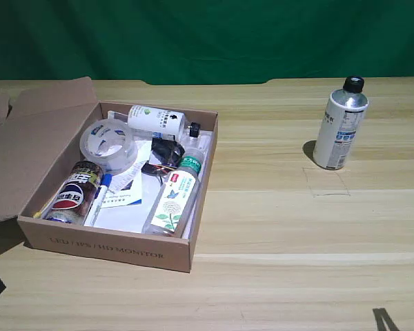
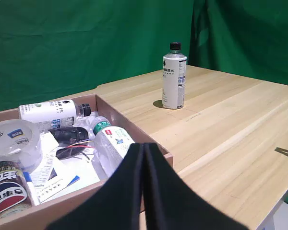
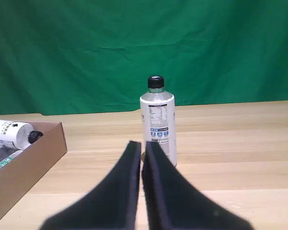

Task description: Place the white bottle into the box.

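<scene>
One white bottle (image 1: 341, 125) stands upright, its base clear of the hand (image 3: 142, 149).

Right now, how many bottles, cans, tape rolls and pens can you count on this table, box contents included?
Bottles: 3, the white bottle upright on the table, plus the green-label white bottle and the clear green-capped bottle lying in the box
Cans: 1, cola can
Tape rolls: 1, clear tape roll
Pens: 1, blue-capped pen
Total: 6
</scene>
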Robot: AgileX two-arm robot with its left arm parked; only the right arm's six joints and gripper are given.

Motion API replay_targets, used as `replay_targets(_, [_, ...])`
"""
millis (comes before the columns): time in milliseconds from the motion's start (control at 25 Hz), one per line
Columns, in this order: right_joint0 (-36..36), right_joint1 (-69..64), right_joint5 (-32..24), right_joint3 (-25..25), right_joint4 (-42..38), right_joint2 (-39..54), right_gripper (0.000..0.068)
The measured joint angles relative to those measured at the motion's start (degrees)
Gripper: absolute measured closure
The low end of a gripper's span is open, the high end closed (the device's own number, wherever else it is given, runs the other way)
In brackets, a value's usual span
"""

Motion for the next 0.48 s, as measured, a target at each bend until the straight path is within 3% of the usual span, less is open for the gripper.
replay_targets(480, [0.0, 0.0, 0.0, -0.11, -0.8, -0.32, 0.068])
